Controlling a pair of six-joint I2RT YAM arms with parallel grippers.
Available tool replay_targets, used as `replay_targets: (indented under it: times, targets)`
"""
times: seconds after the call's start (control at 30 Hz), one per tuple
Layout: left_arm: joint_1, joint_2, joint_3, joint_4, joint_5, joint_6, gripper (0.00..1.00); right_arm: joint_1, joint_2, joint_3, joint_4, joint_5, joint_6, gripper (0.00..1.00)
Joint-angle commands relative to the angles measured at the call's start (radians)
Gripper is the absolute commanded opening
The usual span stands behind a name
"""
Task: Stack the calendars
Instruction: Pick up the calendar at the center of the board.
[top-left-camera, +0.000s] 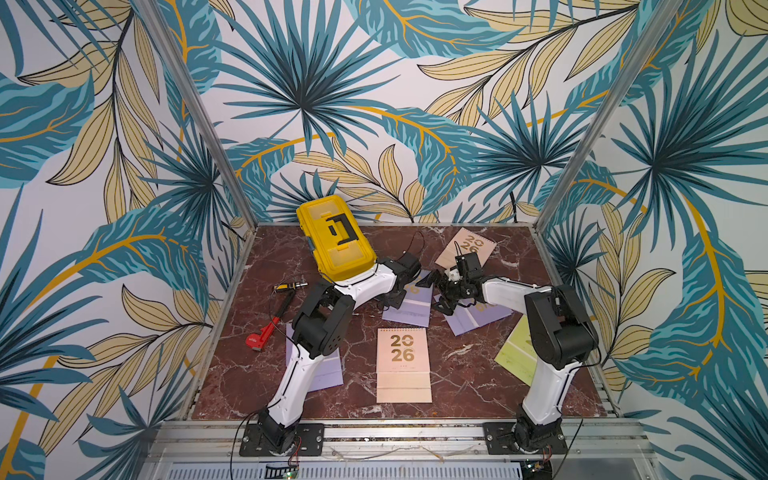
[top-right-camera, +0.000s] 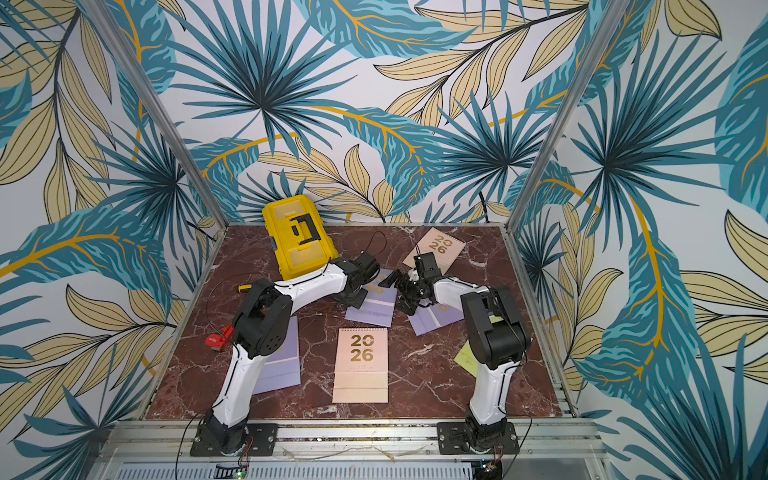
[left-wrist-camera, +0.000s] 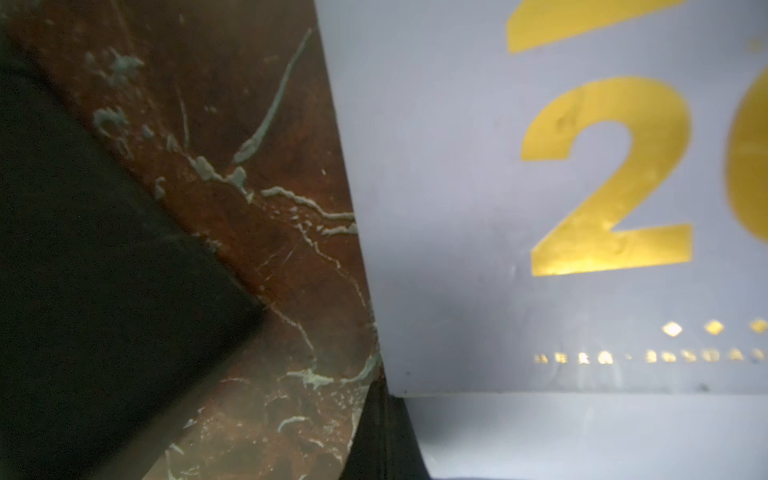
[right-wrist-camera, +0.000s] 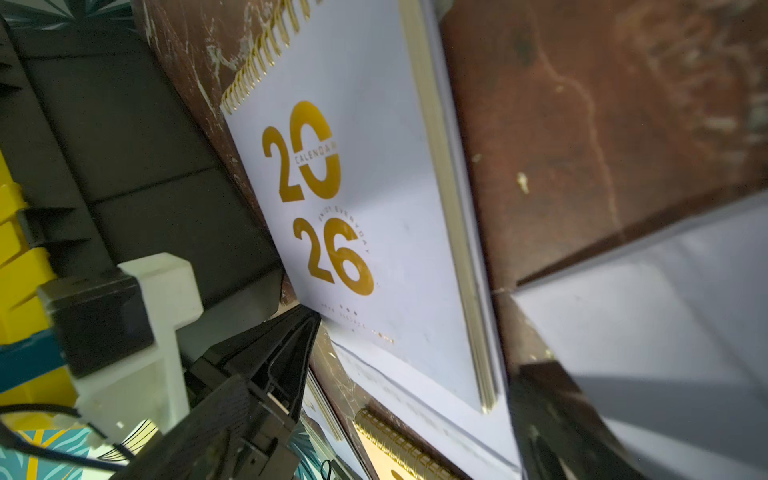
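The left gripper (top-left-camera: 395, 298), jaws closed, seems to steady the flat lilac spiral-bound calendar (top-left-camera: 410, 313) (gripped or only pressed, I cannot tell) for the wide-open right gripper (top-left-camera: 434, 293).

I see a lilac calendar (top-left-camera: 413, 312) with gold digits, a yellow toolbox (top-left-camera: 337, 246), and a red-brown, white-veined tabletop (top-left-camera: 457, 365), marble perhaps.

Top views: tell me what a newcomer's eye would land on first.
The bright yellow toolbox at the far left of the table stands out against the dark red marble table. Mid-table, the left gripper and right gripper nearly meet over two lilac calendars. Nearer the front lies a peach calendar with a bold gold 2026.
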Motion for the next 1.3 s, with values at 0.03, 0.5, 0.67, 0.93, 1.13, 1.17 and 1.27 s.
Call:
replay_targets:
  times: [0.03, 0.5, 0.67, 0.93, 1.13, 1.17, 1.27]
  targets:
    - [0.002, 0.033, 0.011, -0.007, 0.065, -0.007, 0.00, 0.006, 0.072, -0.061, 0.027, 0.035, 0.013, 0.99]
    - [0.005, 0.044, 0.012, -0.007, 0.099, 0.002, 0.00, 0.003, -0.002, -0.226, 0.471, -0.148, 0.109, 0.91]
    - [0.008, 0.039, 0.008, -0.007, 0.099, 0.004, 0.00, 0.003, -0.045, -0.264, 0.541, -0.156, 0.127, 0.75]
    - [0.008, 0.035, 0.007, -0.007, 0.106, 0.007, 0.00, 0.003, -0.088, -0.275, 0.579, -0.174, 0.132, 0.58]
    - [0.008, 0.035, 0.007, -0.007, 0.109, 0.010, 0.00, 0.003, -0.081, -0.293, 0.627, -0.180, 0.147, 0.55]
    - [0.009, 0.034, 0.007, -0.007, 0.111, 0.010, 0.00, 0.003, -0.076, -0.301, 0.654, -0.181, 0.159, 0.53]
    - [0.008, 0.032, 0.007, -0.007, 0.111, 0.010, 0.00, 0.002, -0.058, -0.308, 0.691, -0.185, 0.179, 0.42]
